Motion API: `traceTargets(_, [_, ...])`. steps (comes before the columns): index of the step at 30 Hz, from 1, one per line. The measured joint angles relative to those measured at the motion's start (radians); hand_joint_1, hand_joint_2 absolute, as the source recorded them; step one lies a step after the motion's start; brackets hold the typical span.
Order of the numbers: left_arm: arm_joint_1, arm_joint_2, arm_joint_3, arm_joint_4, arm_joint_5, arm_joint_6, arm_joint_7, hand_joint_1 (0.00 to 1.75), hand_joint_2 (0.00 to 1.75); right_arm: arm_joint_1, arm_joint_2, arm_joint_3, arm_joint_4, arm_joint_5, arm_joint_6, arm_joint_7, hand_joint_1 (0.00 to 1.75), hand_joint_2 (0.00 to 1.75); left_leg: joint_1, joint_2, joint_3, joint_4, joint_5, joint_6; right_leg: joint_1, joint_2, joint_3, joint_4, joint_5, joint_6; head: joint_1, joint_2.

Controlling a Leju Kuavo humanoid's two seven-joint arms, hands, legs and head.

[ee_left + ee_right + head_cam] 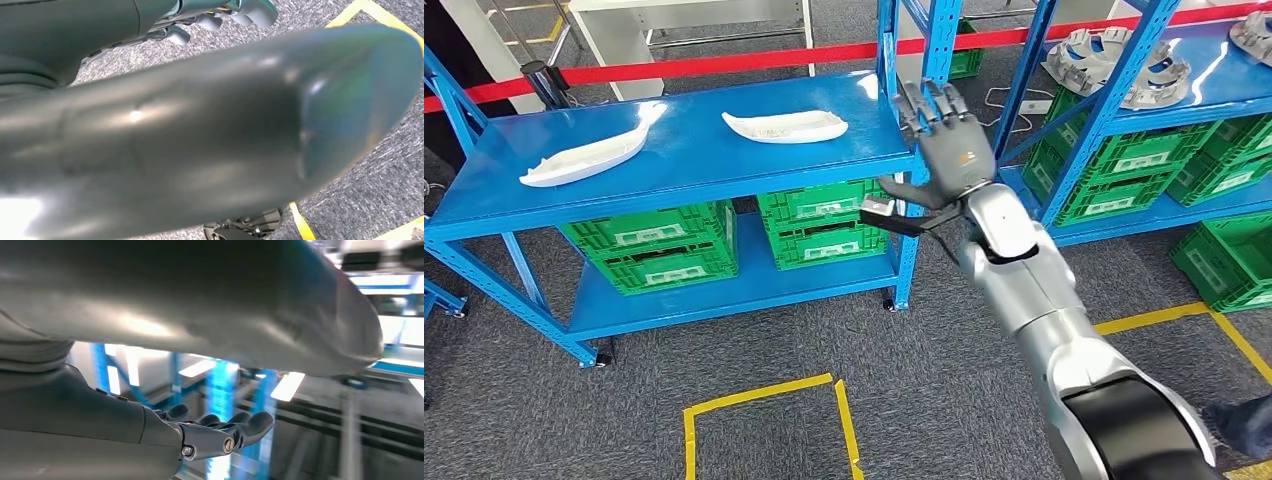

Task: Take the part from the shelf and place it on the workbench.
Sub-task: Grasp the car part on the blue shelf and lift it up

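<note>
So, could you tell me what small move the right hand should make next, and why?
Probably swing the right hand left and lower it toward the nearer white part. The hand is raised with its fingers spread and holds nothing, up by the shelf's blue post, while both white parts lie untouched on the blue shelf top.

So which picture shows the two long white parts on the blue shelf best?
The head view: both long white moulded parts lie in plain sight on the blue metal shelf. The wrist views look at the robot's thumbs, floor and ceiling instead.
</note>
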Motion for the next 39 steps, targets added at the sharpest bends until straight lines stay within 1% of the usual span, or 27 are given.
traceTargets(5, [-0.005,-0.001,0.000,0.000,-0.013,-0.003,0.018,0.00,0.00,-0.026,0.057,0.169,0.000,-0.028,0.000,0.018,0.00,0.00,0.000,0.000,0.001,0.000,0.000,0.000,0.000,0.001,0.000,0.000,0.000,0.000,0.000,0.000])
traceTargets(9, [-0.009,-0.002,0.000,0.000,-0.028,-0.008,0.038,0.00,0.00,-0.041,0.087,0.276,0.003,-0.073,-0.012,0.023,0.00,0.00,0.000,0.000,0.007,0.000,0.000,0.000,0.000,0.001,0.000,0.000,0.001,-0.001,0.000,0.000])
traceTargets(12, [-0.011,-0.002,0.000,0.000,-0.039,-0.010,0.049,0.00,0.00,-0.042,0.095,0.317,0.007,-0.099,-0.021,0.025,0.00,0.00,-0.003,0.000,0.004,0.006,0.000,0.000,-0.001,0.000,-0.002,-0.002,0.004,0.003,0.000,0.000])
traceTargets(15, [-0.013,-0.001,0.000,0.000,-0.040,-0.010,0.053,0.00,0.00,-0.043,0.099,0.337,0.014,-0.105,-0.020,0.032,0.00,0.00,-0.004,0.000,-0.003,0.010,0.001,0.003,-0.002,0.000,-0.005,-0.005,0.009,0.010,0.000,0.000])
traceTargets(16, [-0.013,-0.001,0.000,0.000,-0.041,-0.010,0.054,0.00,0.00,-0.043,0.101,0.341,0.016,-0.106,-0.019,0.038,0.00,0.00,-0.005,0.000,-0.007,0.009,0.002,0.005,-0.003,0.000,-0.005,-0.007,0.011,0.013,0.000,0.000])
traceTargets(18, [-0.015,-0.002,0.000,0.000,-0.041,-0.010,0.055,0.00,0.00,-0.047,0.105,0.346,0.019,-0.104,-0.019,0.055,0.00,0.00,0.001,0.001,-0.005,-0.002,0.010,0.015,0.000,0.001,-0.008,-0.008,0.012,0.019,0.000,0.000])
traceTargets(19, [-0.015,-0.003,0.000,0.000,-0.041,-0.010,0.054,0.00,0.00,-0.051,0.106,0.347,0.021,-0.103,-0.020,0.063,0.00,0.00,0.005,0.002,-0.003,-0.009,0.015,0.021,0.001,0.001,-0.019,0.007,0.007,0.022,0.002,0.000])
traceTargets(20, [-0.016,-0.003,0.000,0.000,-0.041,-0.010,0.054,0.00,0.00,-0.056,0.107,0.349,0.022,-0.102,-0.021,0.070,0.00,0.00,0.009,0.004,0.001,-0.016,0.019,0.025,0.002,0.001,-0.041,0.043,-0.007,0.025,0.003,0.000])
traceTargets(21, [-0.015,-0.004,0.000,0.000,-0.040,-0.009,0.053,0.00,0.00,-0.059,0.107,0.350,0.024,-0.101,-0.021,0.075,0.00,0.00,0.011,0.006,0.001,-0.018,0.021,0.027,0.000,0.001,-0.076,0.101,-0.026,0.028,0.004,0.000])
traceTargets(22, [-0.015,-0.004,0.001,0.000,-0.040,-0.009,0.053,0.00,0.00,-0.060,0.107,0.352,0.027,-0.100,-0.020,0.079,0.00,0.00,0.012,0.006,0.000,-0.018,0.021,0.029,-0.002,0.000,-0.120,0.171,-0.045,0.032,0.005,0.000])
traceTargets(23, [-0.014,-0.004,0.001,0.000,-0.040,-0.009,0.053,0.00,0.00,-0.059,0.106,0.355,0.030,-0.099,-0.020,0.082,0.00,0.00,0.013,0.006,0.001,-0.018,0.020,0.029,-0.004,0.000,-0.163,0.232,-0.054,0.034,0.005,0.000])
traceTargets(24, [-0.013,-0.004,0.001,0.000,-0.039,-0.009,0.054,0.00,0.00,-0.057,0.105,0.356,0.034,-0.099,-0.020,0.085,0.00,0.00,0.013,0.005,0.003,-0.018,0.017,0.028,-0.006,0.000,-0.195,0.266,-0.046,0.036,0.005,0.000])
traceTargets(25, [-0.012,-0.004,0.001,0.000,-0.039,-0.009,0.054,0.00,0.00,-0.056,0.105,0.357,0.037,-0.099,-0.020,0.087,0.00,0.00,0.015,0.003,0.008,-0.018,0.011,0.026,-0.008,0.000,-0.208,0.257,-0.016,0.037,0.005,0.000])
traceTargets(26, [-0.012,-0.005,0.001,0.000,-0.039,-0.009,0.055,0.00,0.00,-0.056,0.104,0.358,0.040,-0.099,-0.020,0.089,0.00,0.00,0.016,0.001,0.016,-0.018,0.005,0.022,-0.009,0.000,-0.201,0.209,0.031,0.038,0.005,0.000])
traceTargets(27, [-0.011,-0.005,0.001,0.000,-0.039,-0.009,0.055,0.00,0.00,-0.056,0.103,0.358,0.042,-0.100,-0.020,0.089,0.00,0.00,0.018,0.000,0.025,-0.017,-0.005,0.017,-0.010,0.000,-0.180,0.142,0.079,0.038,0.004,0.000])
traceTargets(28, [-0.012,-0.005,0.001,0.000,-0.039,-0.009,0.056,0.00,0.00,-0.056,0.102,0.359,0.045,-0.101,-0.020,0.089,0.00,0.00,0.018,-0.001,0.030,-0.017,-0.014,0.010,-0.008,0.001,-0.157,0.084,0.112,0.037,0.005,0.000])
traceTargets(29, [-0.013,-0.005,0.001,0.000,-0.039,-0.008,0.057,0.00,0.00,-0.056,0.101,0.359,0.047,-0.101,-0.020,0.088,0.00,0.00,0.018,-0.001,0.031,-0.016,-0.023,0.003,-0.006,0.001,-0.136,0.039,0.119,0.031,0.005,0.000])
traceTargets(30, [-0.015,-0.005,0.001,0.000,-0.039,-0.008,0.059,0.00,0.00,-0.057,0.100,0.360,0.049,-0.103,-0.019,0.089,0.00,0.00,0.017,-0.002,0.030,-0.016,-0.029,-0.004,-0.003,0.002,-0.125,0.018,0.111,0.023,0.005,0.000])
traceTargets(31, [-0.016,-0.005,0.002,0.000,-0.039,-0.007,0.060,0.00,0.00,-0.057,0.100,0.360,0.050,-0.104,-0.018,0.089,0.00,0.00,0.017,-0.001,0.028,-0.018,-0.032,-0.011,0.001,0.003,-0.120,0.013,0.097,0.013,0.004,0.000])
traceTargets(32, [-0.017,-0.005,0.002,0.000,-0.040,-0.007,0.062,0.00,0.00,-0.058,0.101,0.360,0.051,-0.105,-0.018,0.089,0.00,0.00,0.018,-0.001,0.032,-0.022,-0.036,-0.016,0.001,0.004,-0.115,0.006,0.086,0.002,0.004,0.000])
traceTargets(33, [-0.018,-0.005,0.002,0.000,-0.041,-0.007,0.063,0.00,0.00,-0.060,0.101,0.360,0.051,-0.107,-0.018,0.089,0.00,0.00,0.020,0.002,0.037,-0.022,-0.040,-0.022,0.000,0.005,-0.112,0.006,0.082,-0.005,0.003,0.000])
traceTargets(34, [-0.020,-0.005,0.002,0.000,-0.042,-0.007,0.064,0.00,0.00,-0.062,0.103,0.360,0.051,-0.108,-0.018,0.088,0.00,0.00,0.021,0.005,0.032,-0.006,-0.048,-0.027,-0.002,0.005,-0.105,0.003,0.076,-0.012,0.001,0.000])
traceTargets(35, [-0.022,-0.006,0.002,0.000,-0.043,-0.007,0.065,0.00,0.00,-0.064,0.104,0.360,0.051,-0.109,-0.018,0.088,0.00,0.00,0.022,0.008,0.012,0.033,-0.061,-0.031,-0.004,0.005,-0.097,0.001,0.070,-0.017,0.000,0.000])
traceTargets(36, [-0.023,-0.006,0.002,0.000,-0.044,-0.007,0.066,0.00,0.00,-0.065,0.104,0.360,0.051,-0.110,-0.019,0.087,0.00,0.00,0.022,0.011,-0.027,0.096,-0.078,-0.035,-0.005,0.004,-0.089,-0.001,0.064,-0.021,-0.002,0.000])
traceTargets(37, [-0.024,-0.006,0.002,0.000,-0.045,-0.007,0.067,0.00,0.00,-0.064,0.104,0.359,0.051,-0.111,-0.019,0.087,0.00,0.00,0.022,0.012,-0.079,0.173,-0.097,-0.038,-0.006,0.002,-0.081,-0.002,0.057,-0.023,-0.003,0.000])
traceTargets(38, [-0.022,-0.005,0.002,0.000,-0.045,-0.007,0.068,0.00,0.00,-0.062,0.104,0.359,0.053,-0.111,-0.019,0.086,0.00,0.00,0.023,0.013,-0.133,0.244,-0.109,-0.040,-0.006,0.002,-0.074,-0.002,0.049,-0.024,-0.003,0.000])
traceTargets(39, [-0.019,-0.005,0.002,0.000,-0.045,-0.007,0.069,0.00,0.00,-0.058,0.104,0.359,0.054,-0.111,-0.019,0.086,0.00,0.00,0.023,0.013,-0.178,0.289,-0.103,-0.041,-0.006,0.002,-0.064,-0.002,0.041,-0.024,-0.003,0.000])
